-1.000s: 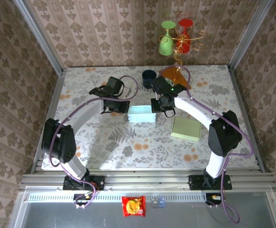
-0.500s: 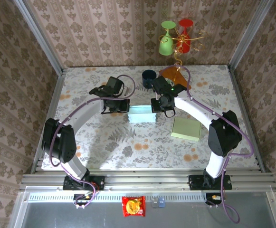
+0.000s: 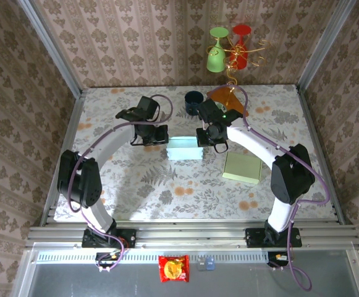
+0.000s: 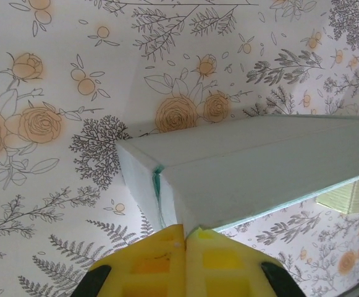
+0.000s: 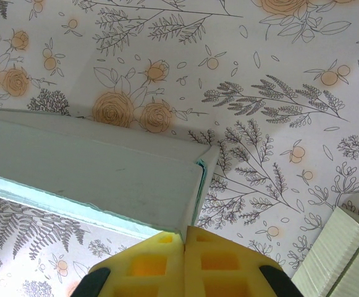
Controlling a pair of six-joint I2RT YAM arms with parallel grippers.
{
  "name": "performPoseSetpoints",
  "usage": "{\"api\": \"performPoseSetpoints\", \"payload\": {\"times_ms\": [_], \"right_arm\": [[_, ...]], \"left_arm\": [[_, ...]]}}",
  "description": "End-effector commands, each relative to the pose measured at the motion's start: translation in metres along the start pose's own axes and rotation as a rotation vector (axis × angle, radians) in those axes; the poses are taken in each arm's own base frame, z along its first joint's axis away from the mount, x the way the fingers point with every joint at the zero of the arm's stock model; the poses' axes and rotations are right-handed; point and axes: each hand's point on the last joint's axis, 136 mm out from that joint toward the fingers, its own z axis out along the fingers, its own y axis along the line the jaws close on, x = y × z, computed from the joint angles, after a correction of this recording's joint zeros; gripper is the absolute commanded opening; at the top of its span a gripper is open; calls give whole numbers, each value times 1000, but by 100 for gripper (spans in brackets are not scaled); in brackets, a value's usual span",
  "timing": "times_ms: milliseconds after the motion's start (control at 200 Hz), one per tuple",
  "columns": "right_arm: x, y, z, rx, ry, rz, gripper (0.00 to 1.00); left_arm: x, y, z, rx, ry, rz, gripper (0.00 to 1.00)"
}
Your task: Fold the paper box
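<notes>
My left gripper (image 4: pixel 185 232) has its yellow pads pressed flat together, their tips against the left end corner of the paper box (image 4: pixel 253 167). My right gripper (image 5: pixel 184 235) is clenched the same way at the box's right end, where the end wall runs down to the seam between the pads. I cannot tell whether either one has a paper edge pinched. From above, the box sits mid-table (image 3: pixel 167 185) between the two grippers, long side across. A second pale green box (image 3: pixel 241 167) lies just to its right, and a dark cup (image 3: pixel 194 99) stands behind.
</notes>
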Motion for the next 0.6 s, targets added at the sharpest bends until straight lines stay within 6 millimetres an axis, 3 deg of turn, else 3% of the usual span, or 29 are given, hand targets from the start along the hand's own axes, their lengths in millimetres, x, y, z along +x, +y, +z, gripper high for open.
{"api": "performPoseSetpoints", "payload": {"times_ms": [0, 595], "right_arm": [[-3, 6, -2, -11, -2, 10, 0], [-1, 4, -2, -16, -28, 4, 0]], "left_arm": [[4, -6, -1, 21, 48, -51, 4], [12, 8, 7, -34, 44, 23, 4]]}}
